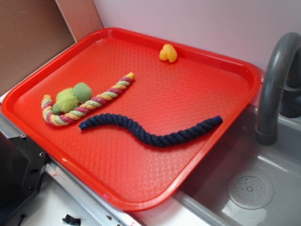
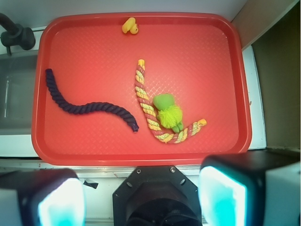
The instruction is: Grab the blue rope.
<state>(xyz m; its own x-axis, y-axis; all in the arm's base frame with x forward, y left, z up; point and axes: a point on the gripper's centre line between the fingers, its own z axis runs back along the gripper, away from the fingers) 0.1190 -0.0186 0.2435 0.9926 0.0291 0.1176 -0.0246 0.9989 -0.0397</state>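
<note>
Navy blue rope untouched, lying wavy across the red tray, just beside the striped rope. Pincer wide open, empty, well apart above. Whole grab left.

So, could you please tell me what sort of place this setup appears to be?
Probably a toy kitchen sink counter used as a robot test bench. A grey faucet arches over a grey sink basin with a round drain, and a red tray beside it holds rope toys.
</note>
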